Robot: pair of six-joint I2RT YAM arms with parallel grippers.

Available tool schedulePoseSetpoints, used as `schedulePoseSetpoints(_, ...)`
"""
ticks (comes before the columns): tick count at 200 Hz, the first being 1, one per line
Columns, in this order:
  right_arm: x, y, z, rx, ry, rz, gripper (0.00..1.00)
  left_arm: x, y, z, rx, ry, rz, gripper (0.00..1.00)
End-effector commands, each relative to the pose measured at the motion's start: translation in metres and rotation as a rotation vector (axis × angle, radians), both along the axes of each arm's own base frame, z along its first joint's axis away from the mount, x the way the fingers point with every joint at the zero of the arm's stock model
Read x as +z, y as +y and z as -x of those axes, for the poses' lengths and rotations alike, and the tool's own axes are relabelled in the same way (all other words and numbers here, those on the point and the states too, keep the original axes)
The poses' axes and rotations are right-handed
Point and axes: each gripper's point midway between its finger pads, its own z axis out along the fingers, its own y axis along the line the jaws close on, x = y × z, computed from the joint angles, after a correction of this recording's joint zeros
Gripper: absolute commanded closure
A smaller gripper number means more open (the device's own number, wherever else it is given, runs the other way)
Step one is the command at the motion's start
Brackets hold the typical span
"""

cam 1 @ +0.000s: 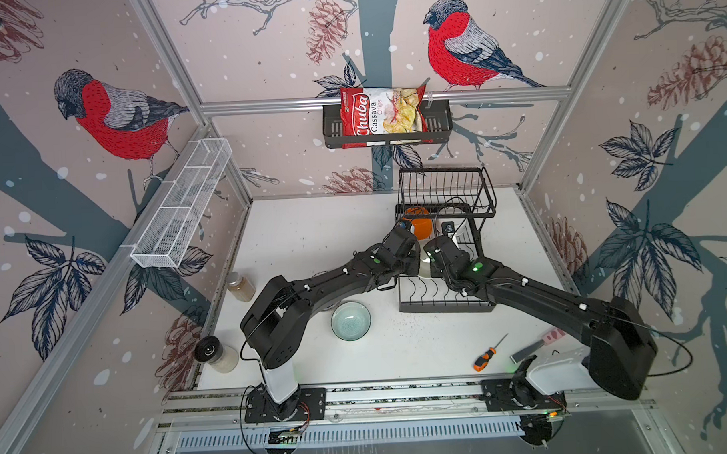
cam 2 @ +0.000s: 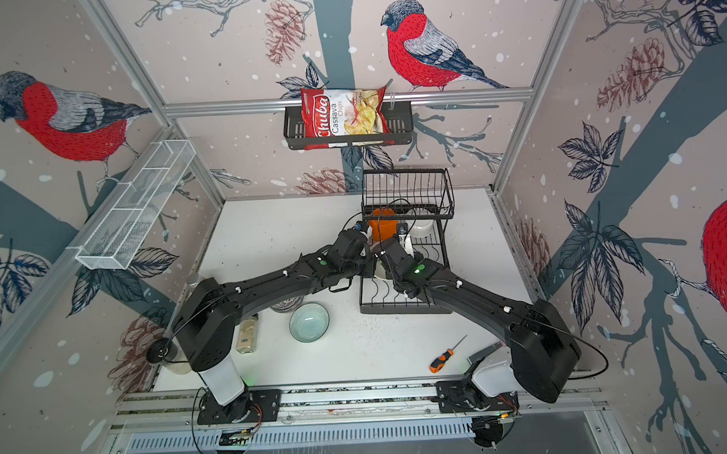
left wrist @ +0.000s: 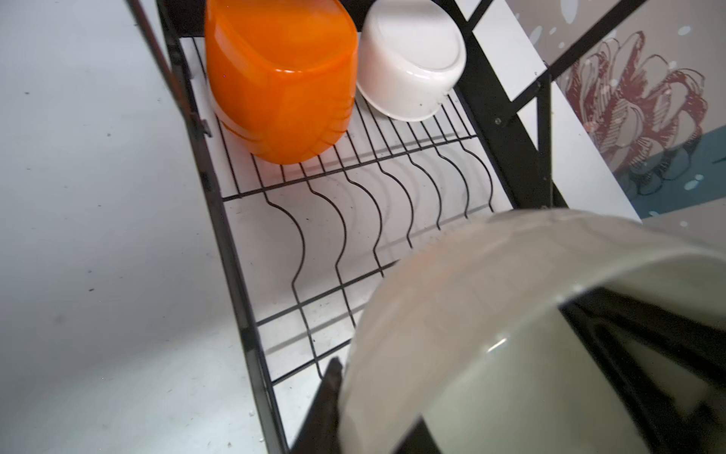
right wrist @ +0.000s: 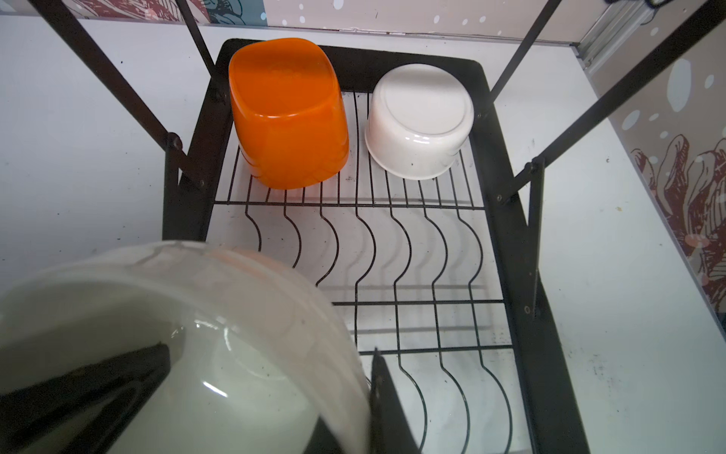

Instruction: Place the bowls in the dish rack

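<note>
Rack [cam 1: 445,307] first, centre right of the frame. On its black wire lower tier two bowls sit upside down side by side: a glossy orange bowl [right wrist: 286,114] with rounded-square shoulders, and a round white bowl [right wrist: 420,118], foot ring up. Wavy wire dividers fill the rest of that tier.

And here's the cream bowl [left wrist: 491,275], smooth and glazed, tipped on edge over those dividers at the rack's left side. Whether it touches the wire I cannot tell.

Both arms reach in from the rail at the bottom of the frame, elbows bent, meeting in a wide V over the rack. The left end effector [left wrist: 450,338] is pinched on the bowl's wall, one finger inside, one outside. The right end effector [right wrist: 269,350] clamps the opposite side of the rim the same way.

Out on the white desk [cam 1: 312,238], lower centre, a pale green bowl [cam 1: 351,321] stands upright, ringed inside. Up on the back wall, a black basket [cam 1: 437,125] holds a chips bag [cam 1: 380,111].
</note>
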Motion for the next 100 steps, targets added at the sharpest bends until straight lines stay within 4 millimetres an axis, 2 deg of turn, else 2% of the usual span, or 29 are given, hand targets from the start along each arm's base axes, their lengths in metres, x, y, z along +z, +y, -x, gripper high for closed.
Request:
schedulePoseSetpoints(1, 0.016, 0.008, -0.009, -0.022, -0.068, -0.055, 1.00, -0.001, -0.003, 0.004, -0.035, 0.005, -0.012, 0.95)
schedulePoseSetpoints(10, 0.015, 0.009, -0.008, -0.024, -0.067, -0.054, 1.00, -0.001, -0.003, 0.004, -0.034, 0.006, -0.012, 1.00)
schedulePoseSetpoints(32, 0.015, 0.011, -0.008, -0.025, -0.065, -0.054, 1.00, -0.003, -0.003, 0.003, -0.030, 0.010, -0.019, 1.00)
schedulePoseSetpoints(46, 0.015, 0.011, -0.007, -0.030, -0.059, -0.057, 0.97, -0.004, -0.003, 0.003, -0.027, 0.012, -0.021, 1.00)
schedulePoseSetpoints(100, 0.024, 0.020, -0.003, 0.008, -0.037, -0.123, 0.72, -0.006, -0.005, 0.003, -0.037, 0.020, -0.013, 1.00)
